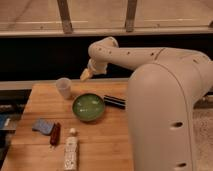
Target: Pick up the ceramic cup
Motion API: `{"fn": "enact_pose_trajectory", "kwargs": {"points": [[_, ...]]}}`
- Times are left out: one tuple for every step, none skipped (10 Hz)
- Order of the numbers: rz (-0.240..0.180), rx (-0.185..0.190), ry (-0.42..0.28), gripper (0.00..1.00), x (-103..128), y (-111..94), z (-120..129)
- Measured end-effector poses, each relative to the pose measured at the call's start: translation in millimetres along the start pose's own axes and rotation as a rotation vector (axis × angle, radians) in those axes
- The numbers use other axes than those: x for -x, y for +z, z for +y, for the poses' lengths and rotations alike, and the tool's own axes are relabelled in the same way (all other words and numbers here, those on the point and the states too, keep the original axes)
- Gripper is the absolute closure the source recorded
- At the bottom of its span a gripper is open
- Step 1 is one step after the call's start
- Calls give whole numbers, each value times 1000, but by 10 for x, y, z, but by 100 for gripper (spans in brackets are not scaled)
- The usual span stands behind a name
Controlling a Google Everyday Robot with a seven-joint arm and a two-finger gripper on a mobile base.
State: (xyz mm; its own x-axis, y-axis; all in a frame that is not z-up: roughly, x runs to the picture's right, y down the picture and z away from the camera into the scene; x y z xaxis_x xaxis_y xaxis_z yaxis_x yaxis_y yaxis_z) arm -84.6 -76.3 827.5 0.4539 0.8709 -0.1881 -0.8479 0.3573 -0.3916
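You're on the approach: the gripper point(86, 75), open or closed you cannot tell, hangs above and right of the ceramic cup point(64, 87), which stands upright near the table's point(112, 140) back edge beside the green bowl point(88, 107); the next move calls for coming left and down over its rim.

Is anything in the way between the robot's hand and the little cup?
Nothing visible. The gripper hangs just above and to the picture's right of the ceramic cup, with open space between. The green bowl sits nearer the camera, off that path.
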Motion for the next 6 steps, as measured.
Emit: {"fn": "enact_pose_trajectory", "kwargs": {"points": [[-4, 47, -37, 20, 121, 86, 236], [-4, 69, -63, 20, 174, 121, 385], [-3, 78, -70, 20, 186, 136, 440], [-4, 71, -67, 20, 176, 123, 386], [-3, 73, -68, 20, 177, 129, 399], [-3, 78, -69, 20, 187, 130, 434]]}}
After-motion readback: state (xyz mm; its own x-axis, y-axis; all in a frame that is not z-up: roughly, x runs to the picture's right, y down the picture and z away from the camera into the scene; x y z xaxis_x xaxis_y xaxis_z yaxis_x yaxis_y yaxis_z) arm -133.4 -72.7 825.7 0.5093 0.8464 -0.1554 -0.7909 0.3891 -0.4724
